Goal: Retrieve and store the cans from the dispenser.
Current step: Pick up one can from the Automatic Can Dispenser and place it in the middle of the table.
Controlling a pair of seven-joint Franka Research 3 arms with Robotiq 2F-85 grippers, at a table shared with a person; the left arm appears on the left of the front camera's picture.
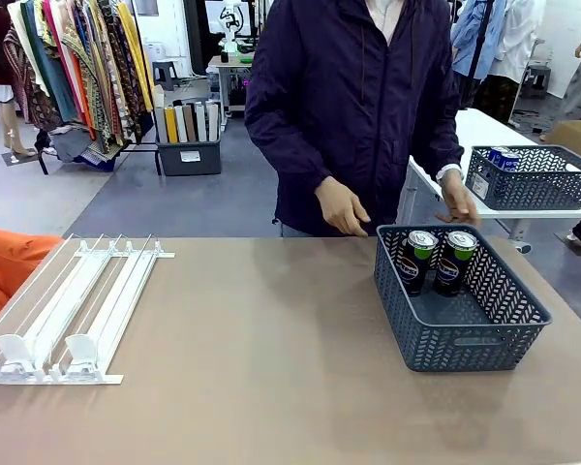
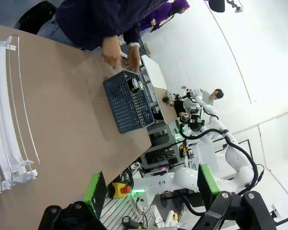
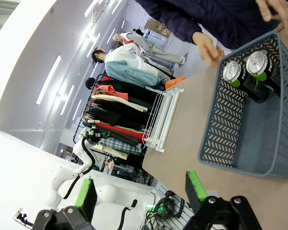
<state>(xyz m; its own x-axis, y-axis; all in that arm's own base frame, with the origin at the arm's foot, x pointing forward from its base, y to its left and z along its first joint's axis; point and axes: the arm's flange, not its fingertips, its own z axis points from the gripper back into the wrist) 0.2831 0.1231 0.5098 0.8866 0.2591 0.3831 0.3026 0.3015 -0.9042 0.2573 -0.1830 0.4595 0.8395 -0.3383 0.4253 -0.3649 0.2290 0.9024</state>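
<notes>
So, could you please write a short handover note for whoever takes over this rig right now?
Left hand: open, empty, held above the table.
Right hand: open, empty, also held above the table.
Rack: on the table's left side, lanes empty.
Cans: two dark cans stand upright side by side at the far end of the grey basket.
The person's hands hover at the basket's far rim.
Done: rack emptied, both cans stored.
Left: nothing visible on this table.

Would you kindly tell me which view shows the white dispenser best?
The front view: the dispenser lies whole, rails and stoppers plain, no cans on it. The left wrist view crops it at the edge; the right wrist view shows it small and distant.
</notes>
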